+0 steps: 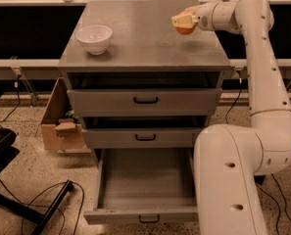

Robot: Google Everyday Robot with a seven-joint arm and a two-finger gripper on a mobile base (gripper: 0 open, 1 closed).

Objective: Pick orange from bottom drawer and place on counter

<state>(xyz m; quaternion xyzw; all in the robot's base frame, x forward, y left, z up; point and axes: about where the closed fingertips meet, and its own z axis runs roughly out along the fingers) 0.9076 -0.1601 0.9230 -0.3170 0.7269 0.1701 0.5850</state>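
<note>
My gripper (183, 21) is over the right rear part of the counter (140, 38), shut on the orange (185, 30), which peeks out below the pale fingers. The orange hangs just above the grey top; it does not touch. The bottom drawer (142, 185) is pulled out and its grey tray shows nothing inside. The two upper drawers are partly open.
A white bowl (93, 37) stands on the counter's left side. A cardboard box (61, 121) sits on the floor left of the cabinet. Black cables and a dark stand (17, 199) lie at lower left. My arm's white body (233, 180) fills the lower right.
</note>
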